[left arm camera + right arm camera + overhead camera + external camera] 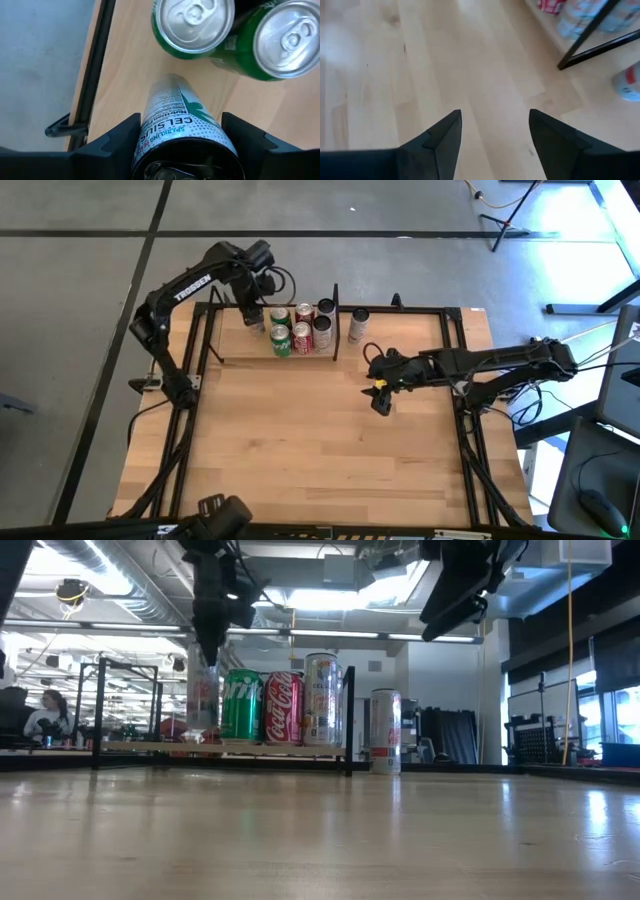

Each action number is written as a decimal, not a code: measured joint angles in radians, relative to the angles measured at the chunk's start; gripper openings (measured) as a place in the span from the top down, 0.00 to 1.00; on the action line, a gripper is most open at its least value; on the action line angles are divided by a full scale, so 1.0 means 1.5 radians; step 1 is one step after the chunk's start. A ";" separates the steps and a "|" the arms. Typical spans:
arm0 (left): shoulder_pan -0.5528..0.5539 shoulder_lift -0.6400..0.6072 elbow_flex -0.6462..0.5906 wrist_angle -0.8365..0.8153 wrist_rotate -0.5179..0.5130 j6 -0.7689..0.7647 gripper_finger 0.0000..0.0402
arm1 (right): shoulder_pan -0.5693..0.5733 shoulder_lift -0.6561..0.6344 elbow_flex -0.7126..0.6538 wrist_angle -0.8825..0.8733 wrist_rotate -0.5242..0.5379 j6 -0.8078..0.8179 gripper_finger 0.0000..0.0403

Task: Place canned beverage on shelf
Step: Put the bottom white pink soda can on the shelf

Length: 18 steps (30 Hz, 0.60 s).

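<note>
A slim silver Celsius can (175,110) is upright in my left gripper (182,130), which is opening around it over the left part of the shelf (235,345). In the low view the can (203,700) stands left of the green, red and silver cans (282,705) on the shelf. I cannot tell whether its bottom touches the ledge. Another can (358,326) stands on the tabletop right of the black divider post (335,320). My right gripper (495,125) is open over bare table, right of the shelf (380,402). My left gripper has the Celsius can's side wall just below its top rim (150,137) between its two fingers (122,137), one on each side. The fingers come from above, pointing down. The can stays upright below them, its bottom (203,730) down at the ledge.
Two green cans (192,22) stand close beside the Celsius can, with red and silver cans (312,323) farther right. A black rod (95,60) frames the shelf's left edge. The wide wooden tabletop (300,440) lies in front. A person (45,712) sits in the room behind.
</note>
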 joint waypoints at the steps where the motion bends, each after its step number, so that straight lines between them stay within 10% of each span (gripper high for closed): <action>1: 0.000 0.004 0.000 0.002 0.003 0.006 0.44 | 0.000 0.004 0.000 0.002 -0.008 0.000 0.46; 18: -0.001 0.044 0.000 0.032 0.041 0.045 0.42 | 0.000 0.017 0.000 0.004 0.006 0.000 0.46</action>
